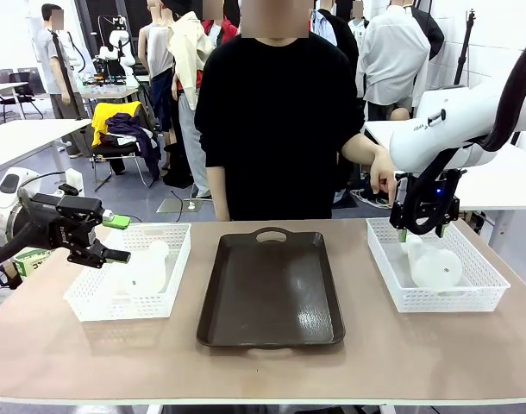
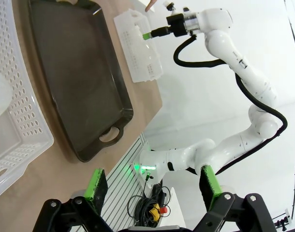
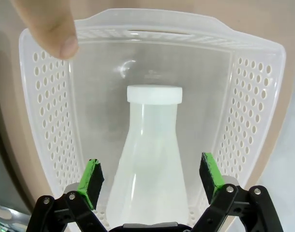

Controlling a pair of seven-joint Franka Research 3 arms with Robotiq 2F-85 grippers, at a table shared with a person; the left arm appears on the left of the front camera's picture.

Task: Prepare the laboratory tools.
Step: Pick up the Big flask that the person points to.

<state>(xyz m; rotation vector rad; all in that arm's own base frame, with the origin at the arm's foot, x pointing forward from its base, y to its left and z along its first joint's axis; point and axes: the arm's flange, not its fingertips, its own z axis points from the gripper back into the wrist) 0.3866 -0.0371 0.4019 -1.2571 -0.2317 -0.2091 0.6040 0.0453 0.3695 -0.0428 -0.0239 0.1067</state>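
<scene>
My right gripper (image 3: 151,170) has its fingers spread wide, gripping nothing, and hovers over one frosted flask (image 3: 150,145) lying in the white mesh basket (image 1: 435,302) right of the dark tray (image 1: 272,293). A person's finger (image 3: 55,29) points down near that basket's far corner. My left gripper (image 2: 152,182), equally wide and empty, hangs left of the tray, above the second basket (image 1: 90,309), where the other flask (image 1: 147,272) lies. I count two flasks, two baskets and one tray on a tan tabletop (image 1: 246,371). Behind it is a busy room with people (image 1: 397,56) and white tables (image 1: 21,138). The lettering on my right arm (image 1: 453,121) is too small to read.
</scene>
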